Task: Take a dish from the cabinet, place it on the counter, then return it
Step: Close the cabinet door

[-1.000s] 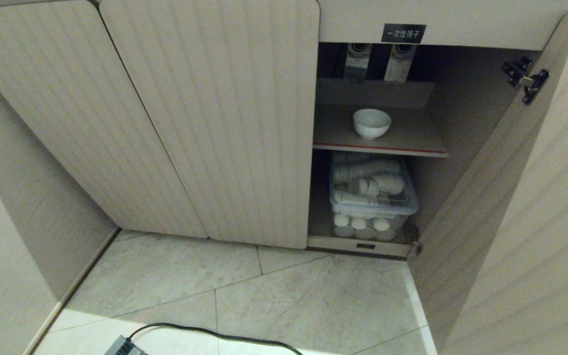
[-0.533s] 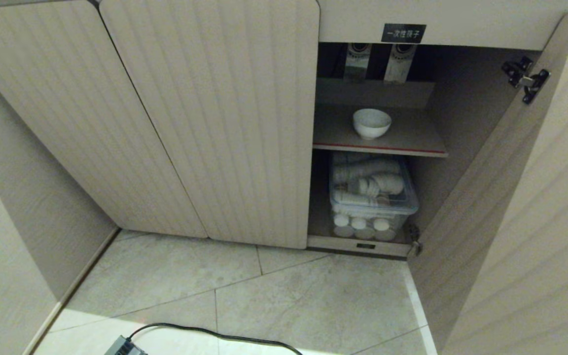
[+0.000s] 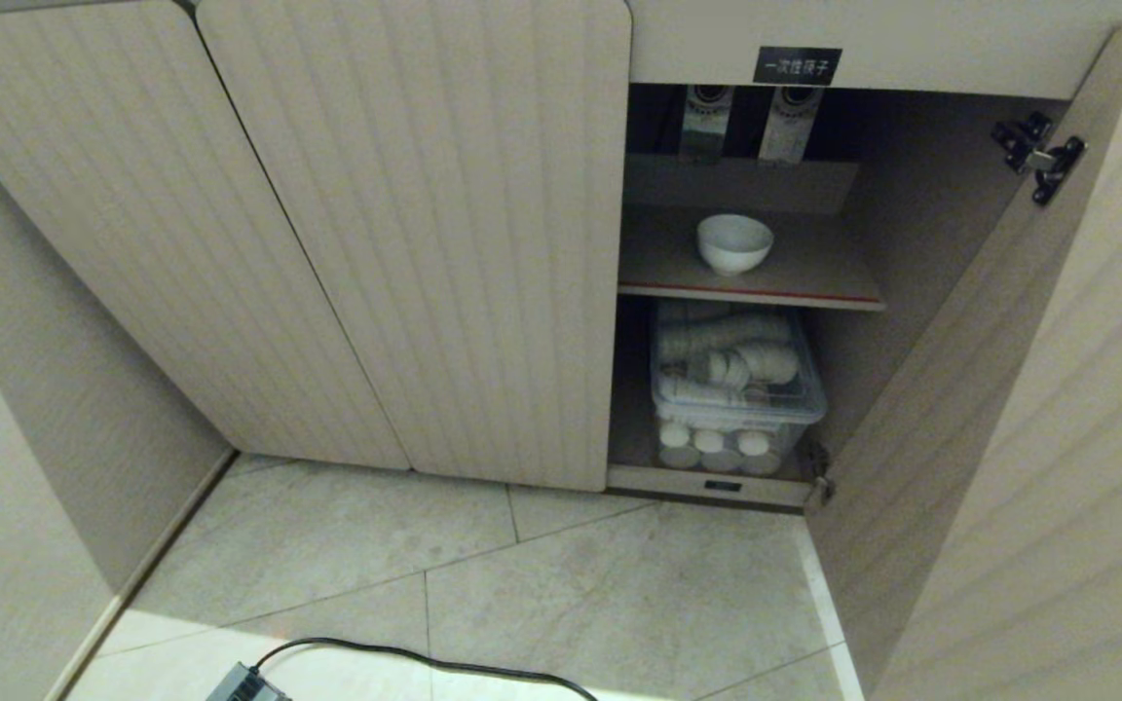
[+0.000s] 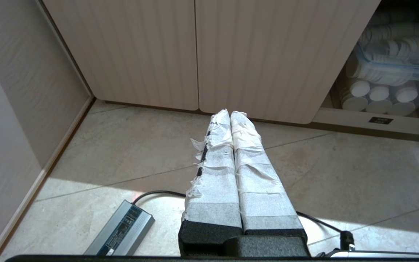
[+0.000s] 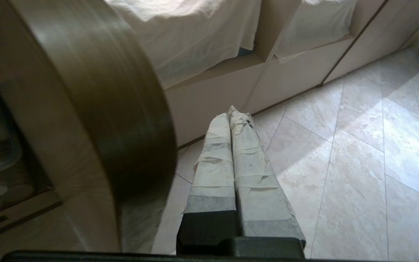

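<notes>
The cabinet (image 3: 405,243) looks the same in the head view as a second ago: two ribbed doors closed, the right-hand door (image 3: 990,389) swung open. Nothing in it shifts, and no arm shows there.

Inside, the red-edged shelf (image 3: 751,290) carries the dish (image 3: 734,242), upright, alone, near the shelf's middle, same spot as before. Under the shelf a clear plastic bin (image 3: 736,389) holds white cups.

Counter not in any view.

Right gripper (image 5: 233,112): taped fingers (image 5: 213,153) clenched together, nothing between them. It hangs low over the floor tiles (image 5: 358,163), beside the open door's edge (image 5: 122,109), which is blurred in the wrist view; the arm is probably on the move there.

Left gripper (image 4: 229,113): fingers pressed together, empty, parked low over the floor near a grey power brick (image 4: 122,234).

Judgement: dish already back on the shelf, door still to be shut. The right gripper must stay shut and push the door closed from its outer side; brushing the door edge is the risk.
</notes>
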Robot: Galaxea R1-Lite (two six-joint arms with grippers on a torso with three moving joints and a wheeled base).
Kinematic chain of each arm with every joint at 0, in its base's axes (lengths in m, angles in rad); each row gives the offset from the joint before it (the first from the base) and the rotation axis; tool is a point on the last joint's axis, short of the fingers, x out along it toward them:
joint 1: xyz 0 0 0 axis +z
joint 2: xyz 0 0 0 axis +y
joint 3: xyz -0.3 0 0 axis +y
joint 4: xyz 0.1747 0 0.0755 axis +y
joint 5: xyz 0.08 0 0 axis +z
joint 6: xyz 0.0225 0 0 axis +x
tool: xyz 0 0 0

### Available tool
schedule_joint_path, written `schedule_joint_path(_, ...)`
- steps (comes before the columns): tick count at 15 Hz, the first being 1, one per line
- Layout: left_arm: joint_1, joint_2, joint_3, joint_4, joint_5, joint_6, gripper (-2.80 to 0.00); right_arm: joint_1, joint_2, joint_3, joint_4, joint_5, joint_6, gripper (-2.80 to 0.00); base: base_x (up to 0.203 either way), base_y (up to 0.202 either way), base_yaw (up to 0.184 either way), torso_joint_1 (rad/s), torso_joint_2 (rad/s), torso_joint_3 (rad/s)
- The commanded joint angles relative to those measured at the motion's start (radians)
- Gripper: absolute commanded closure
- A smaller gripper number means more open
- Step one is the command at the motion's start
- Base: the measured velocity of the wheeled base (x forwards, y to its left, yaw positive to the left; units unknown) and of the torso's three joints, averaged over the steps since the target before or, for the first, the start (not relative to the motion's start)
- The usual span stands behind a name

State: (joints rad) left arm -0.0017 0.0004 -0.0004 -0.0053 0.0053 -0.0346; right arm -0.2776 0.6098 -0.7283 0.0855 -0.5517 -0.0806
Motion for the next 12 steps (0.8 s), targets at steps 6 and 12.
schedule_joint_path(6, 0.0, 0.0, -0.001, -0.001, 0.0, -0.001, 0.0, 0.139, -0.029, -0.011, 0.002, 0.015, 0.018, 0.0, 0.0, 0.0, 0.0, 0.0, 0.0, 0.0)
schedule_joint_path(12, 0.0, 0.0, 0.0, -0.001, 0.001, -0.001, 0.0, 0.232, -0.049, -0.013, 0.01, 0.034, 0.026, 0.0, 0.0, 0.0, 0.0, 0.0, 0.0, 0.0)
